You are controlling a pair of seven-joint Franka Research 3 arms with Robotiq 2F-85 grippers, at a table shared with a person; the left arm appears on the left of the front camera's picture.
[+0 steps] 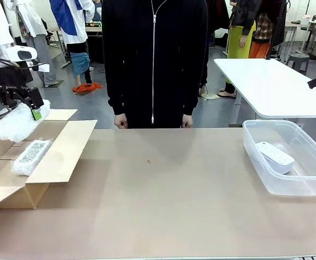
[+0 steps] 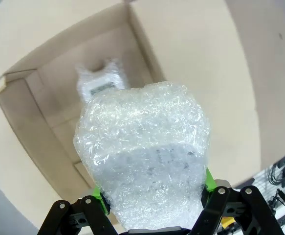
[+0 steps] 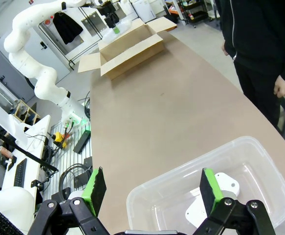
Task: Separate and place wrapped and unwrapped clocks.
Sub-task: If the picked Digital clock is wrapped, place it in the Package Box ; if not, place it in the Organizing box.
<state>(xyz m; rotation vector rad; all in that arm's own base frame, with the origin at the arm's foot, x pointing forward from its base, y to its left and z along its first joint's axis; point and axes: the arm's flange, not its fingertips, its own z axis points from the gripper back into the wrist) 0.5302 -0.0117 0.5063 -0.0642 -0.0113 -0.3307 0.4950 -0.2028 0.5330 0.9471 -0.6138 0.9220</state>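
Note:
My left gripper is shut on a bubble-wrapped clock and holds it above the open cardboard box at the table's left. A second wrapped clock lies on the box floor below it. The bare white unwrapped clock lies in the clear plastic bin at the right. My right gripper hangs open above the bin's near rim, with nothing between its green pads.
A person in a black zipped jacket stands at the far edge, both hands hanging at the tabletop's edge. The brown tabletop lies bare between box and bin. A white table stands behind the bin.

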